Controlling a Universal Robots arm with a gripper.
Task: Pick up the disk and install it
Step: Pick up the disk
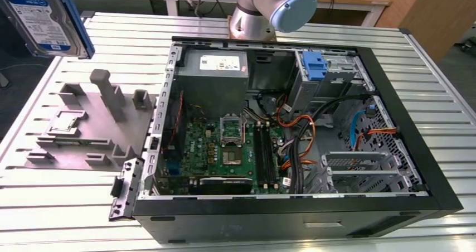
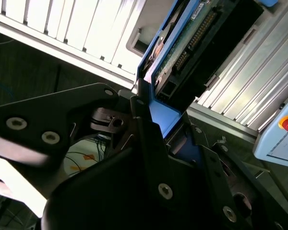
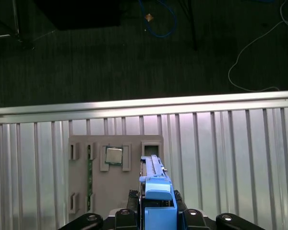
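disk point(image 1: 37, 18) hangs clamped in the gripper point(image 3: 157, 207) above the grey parts holder point(image 1: 78, 137).

Table point(image 1: 67, 207): grey metal top of parallel ribbed slats, level.

Case point(image 1: 297, 221): black tower on its side, open face up. It rests directly on the slats and takes up most of the top.

Plate point(image 1: 82, 135): grey fixture with posts and pockets. It lies flat on the slats just beside the case, on the exterior view's left.

Arm base point(image 1: 249, 23): rises just behind the case's far wall.
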